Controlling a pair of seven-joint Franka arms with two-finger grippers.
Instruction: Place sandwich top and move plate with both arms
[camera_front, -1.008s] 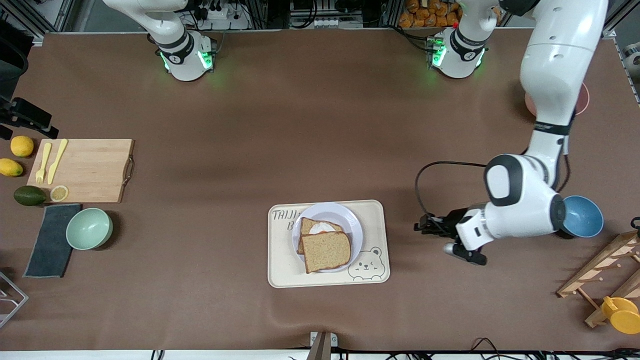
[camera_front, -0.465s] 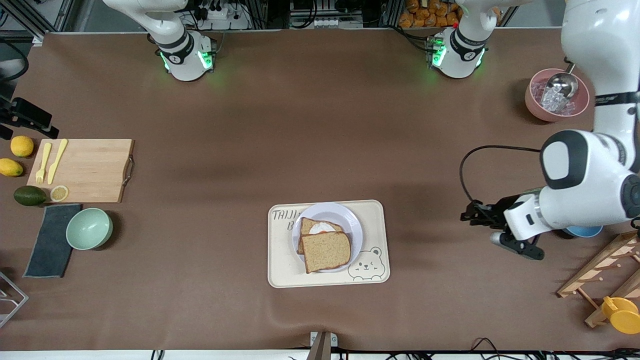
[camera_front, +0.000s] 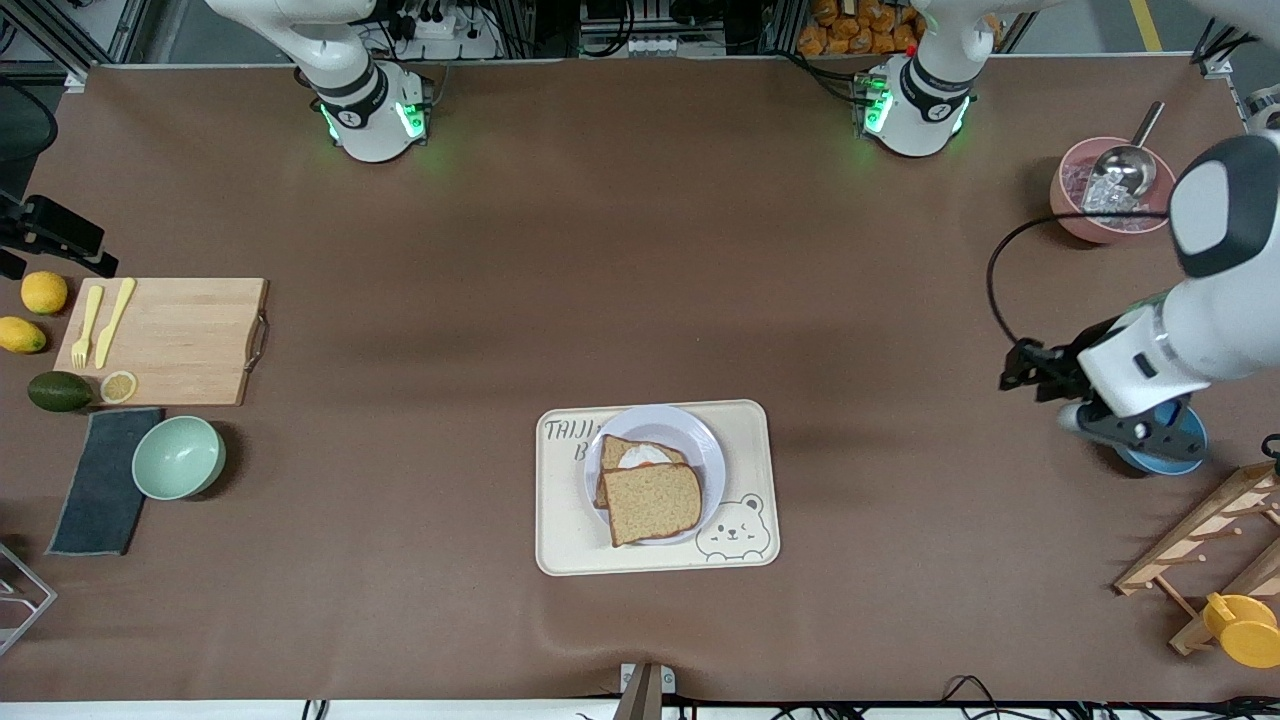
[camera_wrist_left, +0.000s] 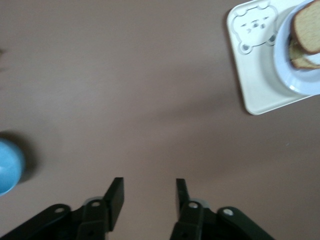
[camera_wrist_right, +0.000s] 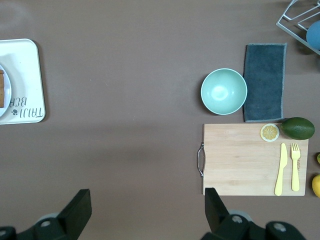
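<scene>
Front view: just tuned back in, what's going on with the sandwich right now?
The top slice already lies on the egg slice on the plate, which sits on the bear tray. The left gripper, holding nothing, hangs over bare table beside the blue bowl. The right gripper waits open above the table.

The desk (camera_front: 620, 260) is covered by a brown mat with a slight ripple at the edge nearest the front camera. Lighting is even and diffuse, casting soft shadows.

Along the desk's top edge in the front view stands an aluminium frame (camera_front: 560, 25) carrying cables and power strips (camera_front: 440, 25). An orange-brown heap (camera_front: 850, 25) of small items sits among them; what they are cannot be told.

A strip of grey floor with a yellow line (camera_front: 1145, 22) shows past the corner at the left arm's end. A small bracket (camera_front: 645, 685) is clamped at the desk's near edge, with cables (camera_front: 1000, 705) trailing below.
</scene>
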